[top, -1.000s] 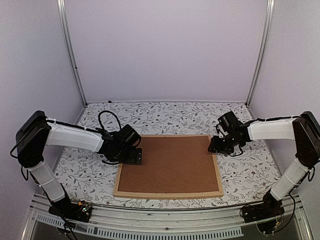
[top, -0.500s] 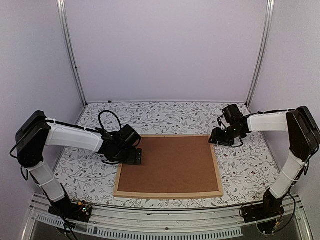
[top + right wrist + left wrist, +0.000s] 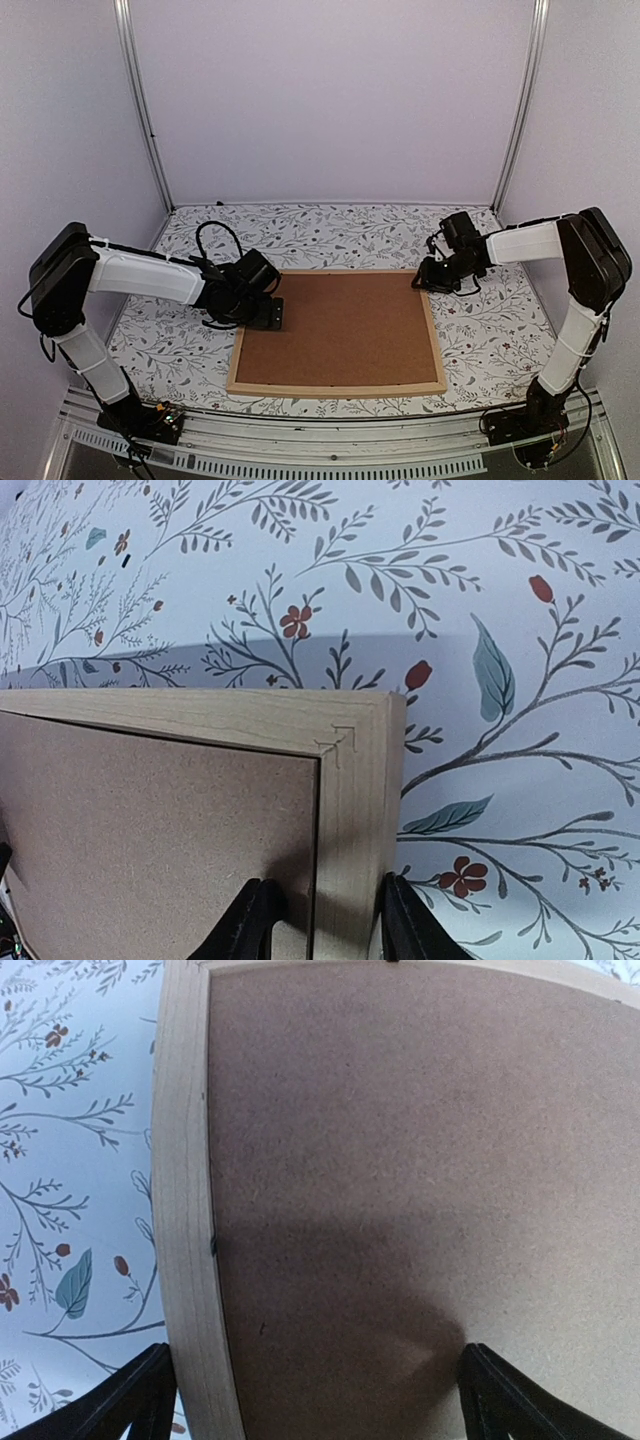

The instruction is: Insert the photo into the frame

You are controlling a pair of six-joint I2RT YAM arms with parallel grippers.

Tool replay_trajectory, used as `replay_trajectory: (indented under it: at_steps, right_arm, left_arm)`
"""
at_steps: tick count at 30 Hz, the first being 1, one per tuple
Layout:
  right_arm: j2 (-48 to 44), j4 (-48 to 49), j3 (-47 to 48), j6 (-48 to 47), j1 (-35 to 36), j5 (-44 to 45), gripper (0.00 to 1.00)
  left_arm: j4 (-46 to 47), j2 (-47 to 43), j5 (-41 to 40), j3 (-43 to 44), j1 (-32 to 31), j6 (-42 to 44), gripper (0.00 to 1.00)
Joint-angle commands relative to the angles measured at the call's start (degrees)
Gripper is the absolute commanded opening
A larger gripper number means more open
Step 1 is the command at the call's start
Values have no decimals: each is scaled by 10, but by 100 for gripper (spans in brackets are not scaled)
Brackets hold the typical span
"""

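Observation:
The frame [image 3: 340,389] lies flat on the patterned table, a thin light-wood rectangle with a plain brown backing board [image 3: 335,330] filling it. The photo is hidden. My left gripper [image 3: 268,312] is wide open over the frame's left rail [image 3: 185,1160], one finger outside it and the other over the board. My right gripper [image 3: 425,283] is at the far right corner. It straddles the right rail [image 3: 360,780]: the outer finger lies against the rail's edge, and the inner finger [image 3: 258,920] stands over the board with a small gap to the rail.
A floral-patterned cloth [image 3: 330,235] covers the table around the frame. Purple walls and two metal posts [image 3: 140,100] enclose the back and sides. A metal rail [image 3: 300,440] runs along the near edge between the arm bases.
My right gripper has moved up along the right rail to the far corner and narrowed its jaws around the rail. The left arm and the frame have not moved.

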Motion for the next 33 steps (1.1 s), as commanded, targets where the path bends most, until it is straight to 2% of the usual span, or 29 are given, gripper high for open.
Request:
replay_trajectory:
  at_steps: [1, 6, 15, 27, 33]
  right_arm:
    - [26, -33, -26, 3, 24, 77, 36]
    - [43, -57, -19, 11, 52, 115, 30]
    - [92, -83, -14, 30, 113, 171, 28]
    - [135, -109, -19, 68, 199, 189, 27]
    - [164, -80, -36, 75, 212, 143, 27]
  left_arm:
    - [15, -14, 14, -8, 2, 4, 100]
    - [19, -12, 17, -13, 2, 2, 100]
    - [22, -5, 22, -17, 2, 4, 100]
    - [50, 16, 52, -31, -1, 1, 98]
    - [50, 18, 47, -31, -4, 2, 96]
